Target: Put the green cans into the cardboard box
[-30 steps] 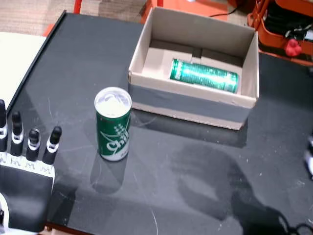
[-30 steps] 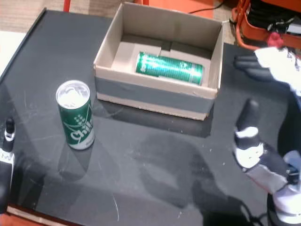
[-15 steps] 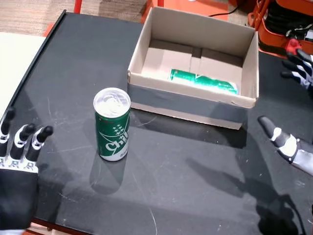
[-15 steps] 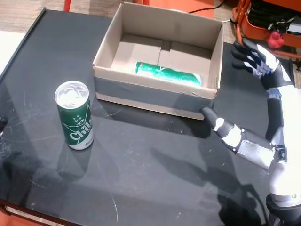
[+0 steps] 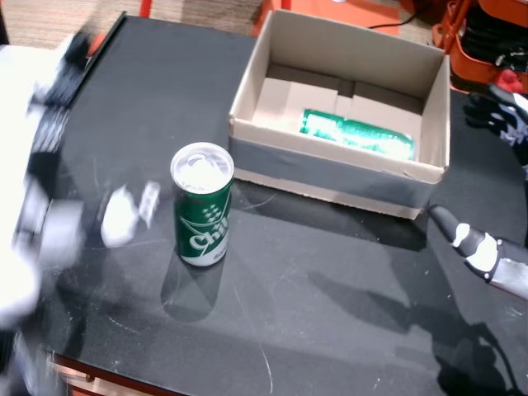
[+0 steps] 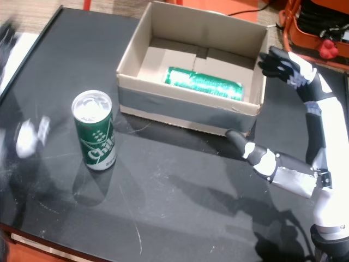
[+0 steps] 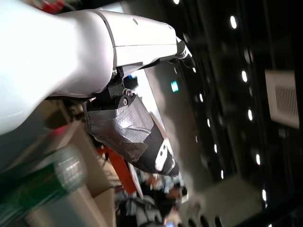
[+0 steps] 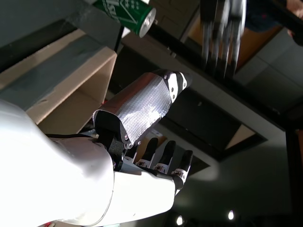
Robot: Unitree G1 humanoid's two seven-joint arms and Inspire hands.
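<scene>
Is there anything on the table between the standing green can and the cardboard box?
Nothing: in both head views only bare black table separates the standing can from the box.

Black scratched table fills both head views. Beyond the far edge, brownish carpet floor. Orange frame furniture far right, with a red knob. Pale surface at left. Dark ceiling with round spot lights in left wrist view.
</scene>
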